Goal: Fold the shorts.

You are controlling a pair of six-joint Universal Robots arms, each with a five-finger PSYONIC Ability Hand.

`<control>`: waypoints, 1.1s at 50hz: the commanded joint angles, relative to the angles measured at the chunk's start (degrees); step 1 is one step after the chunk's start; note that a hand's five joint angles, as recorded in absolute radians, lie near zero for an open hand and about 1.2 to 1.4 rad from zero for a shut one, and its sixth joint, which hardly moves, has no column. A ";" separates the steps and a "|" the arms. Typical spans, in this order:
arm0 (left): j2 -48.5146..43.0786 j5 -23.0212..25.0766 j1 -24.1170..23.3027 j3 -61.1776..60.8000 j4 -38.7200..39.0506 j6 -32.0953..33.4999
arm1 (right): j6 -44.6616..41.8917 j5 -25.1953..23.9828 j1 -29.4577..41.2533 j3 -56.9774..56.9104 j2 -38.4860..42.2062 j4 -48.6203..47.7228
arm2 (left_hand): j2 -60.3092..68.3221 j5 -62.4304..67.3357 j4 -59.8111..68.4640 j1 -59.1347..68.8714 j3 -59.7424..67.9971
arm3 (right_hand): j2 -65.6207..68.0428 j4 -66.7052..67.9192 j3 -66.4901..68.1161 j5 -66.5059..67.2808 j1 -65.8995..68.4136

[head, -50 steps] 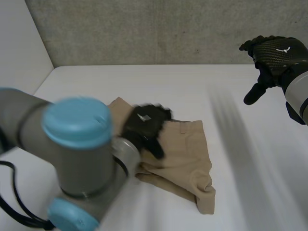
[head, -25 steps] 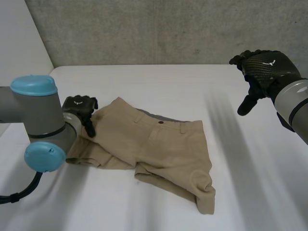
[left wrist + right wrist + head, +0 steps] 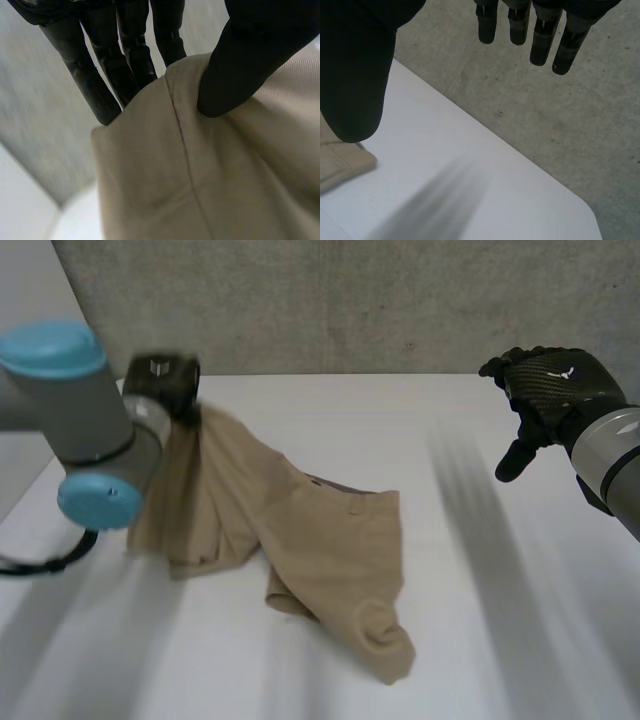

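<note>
The tan shorts (image 3: 340, 540) lie crumpled on the white table (image 3: 470, 640), with their left side lifted off it. My left hand (image 3: 160, 378) holds that raised edge well above the table's back left, and the cloth hangs down from it. In the left wrist view the fingers (image 3: 92, 75) and thumb pinch a seamed edge of the shorts (image 3: 200, 175) between them. My right hand (image 3: 550, 390) hovers open above the table's back right, well apart from the shorts. Well to its left a corner of the shorts (image 3: 340, 162) lies on the table.
A grey wall (image 3: 350, 300) runs along the table's back edge, and a white side wall (image 3: 40, 350) stands at the left. My left arm's grey joint with blue caps (image 3: 85, 430) is beside the hanging cloth. Bare table (image 3: 470, 175) lies below my right hand.
My left hand has shut on the shorts' left edge and risen up and back with it. The shorts have been dragged leftward and partly lifted. My right hand has hardly moved.
</note>
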 commanded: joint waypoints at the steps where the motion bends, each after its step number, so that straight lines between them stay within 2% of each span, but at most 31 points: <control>1: 8.54 -0.36 -8.56 4.51 2.37 -0.29 | 0.01 0.19 -0.35 -0.57 -0.46 -0.07 | 11.81 16.17 11.60 15.76 12.00 | -0.67 -3.18 -2.21 -3.55 2.14; 7: 13.46 -0.27 -15.24 -2.95 2.64 -1.16 | 0.36 0.37 -0.53 -1.00 -0.98 -0.16 | 11.81 16.17 11.60 15.76 12.00 | -0.67 -3.18 -2.21 -3.55 2.14; 11: 17.94 0.08 -23.40 -14.26 2.73 -1.25 | 0.63 0.54 -0.71 -1.62 -1.51 -0.60 | 11.81 16.17 11.60 15.76 12.00 | -0.67 -3.18 -2.21 -3.55 2.14; 15: 18.65 -0.01 -28.08 -23.16 2.99 -1.25 | 0.36 0.54 -1.14 -1.62 -1.86 -1.39 | 11.81 16.17 11.60 15.76 12.00 | -0.67 -3.18 -2.21 -3.55 2.14; 17: 18.30 -0.10 -29.58 -27.91 3.34 -1.08 | 0.27 0.45 -1.84 -1.71 -2.30 -1.48 | -1.72 2.64 -1.94 2.23 -1.54 | -0.67 -3.18 -2.21 -3.55 2.14; 18: 18.13 -0.18 -29.75 -29.23 3.43 -0.99 | 0.27 0.45 -2.02 -1.71 -2.39 -1.48 | -11.78 -7.42 -11.99 -7.83 -11.60 | -0.67 -3.18 -2.21 -3.55 2.14; 19: 17.60 -0.36 -29.76 -31.68 3.26 -0.55 | 0.27 0.37 -2.11 -1.71 -2.48 -1.48 | -34.03 -29.67 -34.24 -30.08 -33.85 | -0.67 -3.18 -2.21 -3.55 2.14; 24: 17.95 -1.23 -29.32 -33.11 3.43 -0.37 | 0.01 -0.34 -2.46 -1.88 -2.48 -1.39 | -42.98 -38.61 -43.19 -39.03 -42.79 | -0.67 -3.18 -2.21 -3.55 2.14; 27: 18.48 -2.20 -28.09 -32.06 3.52 -0.29 | 0.01 -0.60 -2.64 -1.88 -2.48 -1.13 | -44.34 -39.98 -44.56 -40.40 -44.16 | -0.67 -3.18 -2.21 -3.55 2.14; 33: 21.29 -2.91 -22.38 -28.89 3.60 -0.37 | -0.78 -3.06 -2.64 -1.53 -2.56 1.15 | -44.68 -40.32 -44.90 -40.74 -44.50 | -0.67 -3.18 -2.21 -3.55 2.14; 38: 20.94 -2.03 -19.48 -26.61 4.31 -0.37 | -0.70 -4.82 -2.64 -0.40 -2.39 8.43 | -45.02 -40.66 -45.23 -41.07 -44.84 | -0.67 -3.18 -2.21 -3.55 2.14; 42: 19.01 1.74 -18.94 -25.11 4.05 -0.20 | -0.34 -5.35 -2.73 3.28 -2.30 10.74 | -45.19 -40.83 -45.40 -41.24 -45.00 | -0.67 -3.18 -2.21 -3.55 2.14; 48: 14.70 9.74 -18.77 -22.39 3.25 2.43 | -1.04 -6.31 -3.43 10.58 -2.48 7.49 | -45.19 -40.83 -45.40 -41.24 -45.00 | -0.67 -3.18 -2.21 -3.55 2.14; 55: 9.43 16.77 -18.77 -18.88 3.17 9.37 | -1.31 -11.93 -5.62 20.34 -2.74 4.42 | -45.36 -41.00 -45.57 -41.41 -45.17 | -0.67 -3.18 -2.21 -3.55 2.14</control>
